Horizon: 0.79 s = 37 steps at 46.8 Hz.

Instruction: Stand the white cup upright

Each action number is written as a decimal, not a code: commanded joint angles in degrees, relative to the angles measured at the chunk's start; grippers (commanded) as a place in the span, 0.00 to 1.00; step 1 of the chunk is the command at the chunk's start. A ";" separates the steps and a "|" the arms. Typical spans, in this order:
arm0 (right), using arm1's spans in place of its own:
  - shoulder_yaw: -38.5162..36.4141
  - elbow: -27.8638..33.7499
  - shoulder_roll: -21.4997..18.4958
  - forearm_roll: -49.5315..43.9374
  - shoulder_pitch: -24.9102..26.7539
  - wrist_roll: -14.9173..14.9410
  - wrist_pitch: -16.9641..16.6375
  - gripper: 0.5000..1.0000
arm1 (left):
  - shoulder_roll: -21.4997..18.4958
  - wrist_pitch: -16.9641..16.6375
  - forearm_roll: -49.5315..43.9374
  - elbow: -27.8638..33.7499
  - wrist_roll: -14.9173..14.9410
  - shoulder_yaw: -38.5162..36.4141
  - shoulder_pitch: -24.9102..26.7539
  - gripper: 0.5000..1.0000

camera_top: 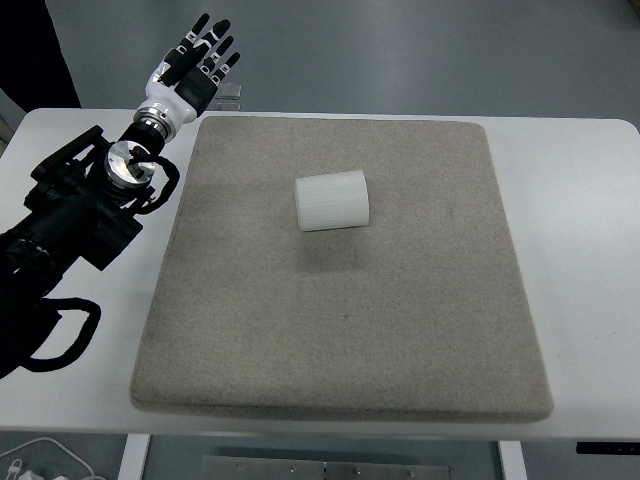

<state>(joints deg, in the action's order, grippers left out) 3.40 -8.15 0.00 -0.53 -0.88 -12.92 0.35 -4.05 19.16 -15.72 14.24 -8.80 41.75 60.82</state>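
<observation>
Cup (333,201) sideways mid-mat (340,340); left robot hand (196,62) open, far corner.

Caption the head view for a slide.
White cup on its side on grey mat; left hand open, away.

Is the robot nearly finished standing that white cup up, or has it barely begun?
Barely begun. The white cup lies on its side on the grey mat, so nothing is done yet. The left hand is raised past the mat's far left corner, fingers spread, holding nothing. Reaching for the cup, gripping it and setting it upright are all left.
</observation>
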 commanded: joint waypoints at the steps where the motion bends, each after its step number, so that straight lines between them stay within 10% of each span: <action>1: -0.06 -0.02 0.00 0.00 0.00 0.00 0.00 0.86 | 0.00 0.00 -0.01 0.00 0.01 0.00 0.00 1.00; 37: 0.03 0.06 0.00 0.00 0.00 0.00 0.00 0.86 | -3.69 4.92 0.17 0.44 0.10 0.09 0.61 1.00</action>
<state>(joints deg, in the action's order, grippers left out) 3.39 -8.15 0.00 -0.53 -0.88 -12.92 0.35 -7.63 23.49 -15.26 14.68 -8.78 41.80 61.47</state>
